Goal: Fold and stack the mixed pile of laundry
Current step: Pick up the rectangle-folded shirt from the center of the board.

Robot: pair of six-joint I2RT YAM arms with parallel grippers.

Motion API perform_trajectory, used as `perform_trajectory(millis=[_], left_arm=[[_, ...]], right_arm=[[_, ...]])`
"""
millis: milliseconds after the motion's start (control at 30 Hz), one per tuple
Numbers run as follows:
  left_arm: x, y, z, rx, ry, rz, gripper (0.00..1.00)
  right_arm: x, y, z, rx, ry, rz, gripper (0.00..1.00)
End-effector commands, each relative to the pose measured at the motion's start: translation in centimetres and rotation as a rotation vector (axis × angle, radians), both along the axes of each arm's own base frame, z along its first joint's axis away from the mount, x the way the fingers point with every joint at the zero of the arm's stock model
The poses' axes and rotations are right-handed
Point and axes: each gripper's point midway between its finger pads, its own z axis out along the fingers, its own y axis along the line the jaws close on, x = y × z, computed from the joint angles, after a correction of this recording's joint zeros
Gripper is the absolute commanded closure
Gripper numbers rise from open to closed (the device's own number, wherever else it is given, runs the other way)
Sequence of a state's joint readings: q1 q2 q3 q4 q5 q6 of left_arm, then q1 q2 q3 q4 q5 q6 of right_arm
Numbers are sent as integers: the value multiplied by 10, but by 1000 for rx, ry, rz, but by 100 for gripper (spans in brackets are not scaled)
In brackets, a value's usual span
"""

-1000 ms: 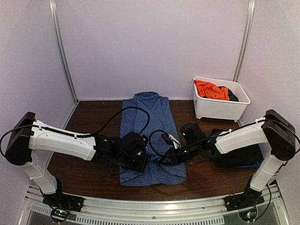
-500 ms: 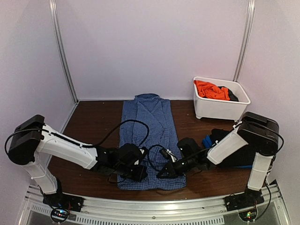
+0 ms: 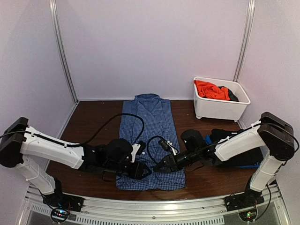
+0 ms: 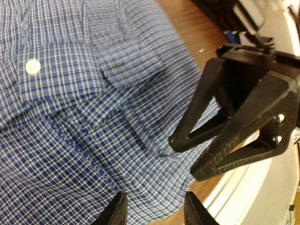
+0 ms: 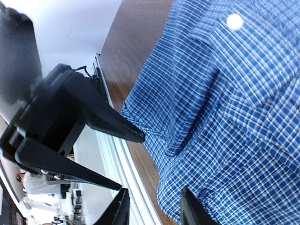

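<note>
White tub [image 3: 218, 111]: orange T-shirt [image 3: 210, 90], black piece [image 3: 233, 96] inside. Checked shirt [image 3: 151, 126]: flat on table [image 3: 93, 123]. My left gripper [image 4: 152, 207], right gripper [image 5: 152, 206]: both parted, gripping nothing.

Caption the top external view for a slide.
Both arms lean over the blue checked shirt, white tub far right.

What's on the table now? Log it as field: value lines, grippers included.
shirt: blue-check shirt laid flat, collar at far end
left gripper: left gripper open, at shirt's near hem
right gripper: right gripper open, at near hem, facing the left one
tub: white tub far right, holding orange T-shirt and a black piece
</note>
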State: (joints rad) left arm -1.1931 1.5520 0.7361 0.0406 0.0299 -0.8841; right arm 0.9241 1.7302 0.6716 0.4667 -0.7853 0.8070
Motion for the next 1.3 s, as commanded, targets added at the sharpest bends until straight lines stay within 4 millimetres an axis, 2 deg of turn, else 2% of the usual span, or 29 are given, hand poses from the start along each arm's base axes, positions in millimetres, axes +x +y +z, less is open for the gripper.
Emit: perform_trajectory(millis=[0, 33, 100, 200, 300, 467, 567, 667, 833, 967, 1033, 1167, 1233, 1267], left_arm=[[3, 13, 46, -96, -77, 17, 53], [6, 22, 50, -99, -86, 46, 53], [6, 44, 42, -78, -49, 107, 53], [3, 77, 24, -50, 6, 206, 55], [-5, 109, 2, -17, 60, 289, 57], [-18, 139, -25, 33, 139, 364, 61], [-22, 136, -32, 4, 169, 356, 60], [-23, 129, -35, -25, 180, 342, 59], [-17, 112, -28, -101, 167, 327, 56], [-16, 108, -32, -126, 176, 329, 57], [-18, 106, -36, -125, 184, 322, 61], [-24, 97, -40, -104, 203, 262, 82], [-31, 86, -35, -97, 198, 204, 94], [-36, 84, -36, -78, 198, 179, 100]], right_arm=[[1, -12, 39, -39, -150, 21, 56], [2, -20, 44, -59, -176, 13, 54], [6, -39, 39, -119, -183, -21, 53], [14, -79, 9, -206, -123, -114, 58], [13, -115, -22, -302, -57, -183, 62], [5, -140, -45, -354, 1, -243, 61], [2, -137, -48, -321, 28, -238, 56], [-1, -129, -48, -269, 58, -225, 55], [-2, -121, -51, -224, 98, -213, 60], [-6, -116, -54, -190, 138, -200, 65], [-8, -115, -56, -189, 150, -197, 69], [-17, -111, -59, -173, 179, -177, 80], [-22, -107, -57, -165, 181, -162, 88], [-26, -105, -56, -162, 182, -154, 96]])
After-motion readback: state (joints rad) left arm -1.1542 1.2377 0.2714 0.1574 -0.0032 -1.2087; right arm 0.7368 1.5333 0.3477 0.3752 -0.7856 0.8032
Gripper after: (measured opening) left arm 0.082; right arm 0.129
